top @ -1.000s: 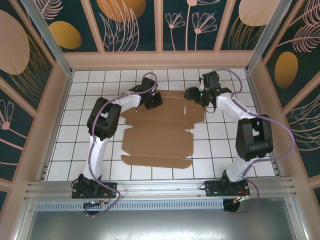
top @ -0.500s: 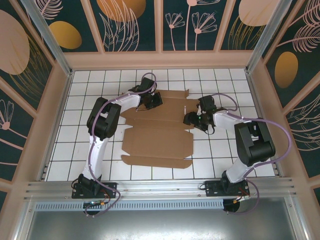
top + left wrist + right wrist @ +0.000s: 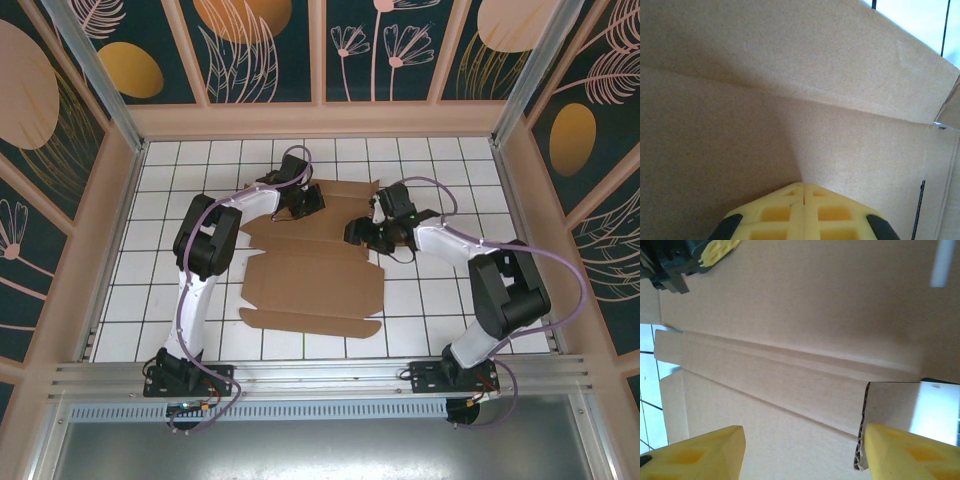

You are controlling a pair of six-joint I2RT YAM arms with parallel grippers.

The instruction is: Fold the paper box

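Yellow-tipped left pincer (image 3: 803, 186) is clenched empty, its tip against the box (image 3: 315, 285) beneath it. The right pincer (image 3: 804, 440) hangs released, spread over a crease and side notch. Under both, the box lies mostly flat on the tiled counter (image 3: 150, 290).

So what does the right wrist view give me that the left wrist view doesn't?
Right wrist: the right gripper with fingers wide apart, a cut corrugated edge of the paper box beside one finger, and the left gripper further off on the sheet. Left wrist: yellow fingers closed together, tips against the cardboard below one crease. Shared: brown creased cardboard and a bit of white tiled table.
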